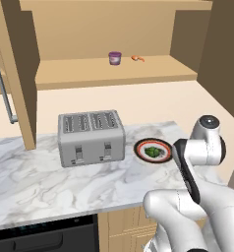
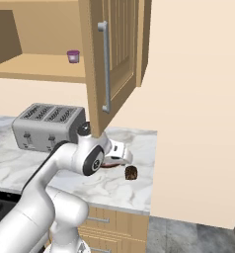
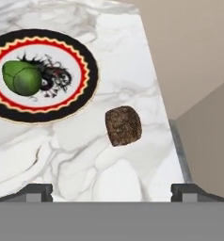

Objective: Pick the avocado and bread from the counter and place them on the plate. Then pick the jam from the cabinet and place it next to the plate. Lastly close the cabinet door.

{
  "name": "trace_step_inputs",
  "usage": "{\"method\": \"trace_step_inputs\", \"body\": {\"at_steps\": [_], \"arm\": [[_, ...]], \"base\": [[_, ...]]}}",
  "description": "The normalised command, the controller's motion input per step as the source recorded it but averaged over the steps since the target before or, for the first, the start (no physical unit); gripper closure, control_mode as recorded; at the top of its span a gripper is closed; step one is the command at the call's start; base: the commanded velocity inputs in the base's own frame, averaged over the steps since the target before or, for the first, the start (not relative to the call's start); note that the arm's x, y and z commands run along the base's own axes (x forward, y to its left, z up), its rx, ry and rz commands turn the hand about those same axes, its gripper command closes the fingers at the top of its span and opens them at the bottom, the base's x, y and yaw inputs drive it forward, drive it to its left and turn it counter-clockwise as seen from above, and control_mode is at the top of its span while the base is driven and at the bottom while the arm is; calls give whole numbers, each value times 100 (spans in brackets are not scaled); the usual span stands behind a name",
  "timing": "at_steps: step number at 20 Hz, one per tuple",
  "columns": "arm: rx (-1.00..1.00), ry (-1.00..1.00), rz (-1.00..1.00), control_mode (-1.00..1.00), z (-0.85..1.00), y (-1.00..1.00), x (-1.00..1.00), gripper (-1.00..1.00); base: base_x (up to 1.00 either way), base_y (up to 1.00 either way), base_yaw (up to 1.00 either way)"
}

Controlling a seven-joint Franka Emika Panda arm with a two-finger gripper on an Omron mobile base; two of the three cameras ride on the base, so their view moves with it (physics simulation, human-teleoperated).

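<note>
The green avocado (image 3: 22, 77) lies on the left side of the orange-rimmed plate (image 3: 81, 89), which rests on the marble counter (image 3: 85, 155). The brown bread (image 3: 124, 125) sits on the counter just right of the plate, close to the counter's end. My gripper (image 3: 112, 192) hovers above the counter short of the bread, open, with nothing between its fingertips (image 3: 36, 192). From the right base view the bread (image 2: 131, 173) lies just beyond my hand, which covers most of the plate. The purple jam (image 1: 114, 58) stands on the shelf of the open cabinet (image 1: 114, 74).
A silver toaster (image 1: 91, 137) stands left of the plate (image 1: 138, 147). The open cabinet door (image 2: 112, 64) with its bar handle hangs above my arm. A tiny orange item (image 1: 137, 58) lies by the jam. The counter ends right of the bread, at a beige wall (image 2: 198, 99).
</note>
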Motion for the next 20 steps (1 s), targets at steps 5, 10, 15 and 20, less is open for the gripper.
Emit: {"method": "trace_step_inputs", "body": {"at_steps": [5,10,15,20], "arm": [[0,7,2,-100,-15,-5,0,-100],[0,10,4,-100,-15,0,0,-100],[0,4,5,-100,-13,-2,0,-100],[0,3,5,-100,-10,-1,0,-100]], "base": [[0,0,0],[0,0,0],[0,0,0],[0,0,0]]}}
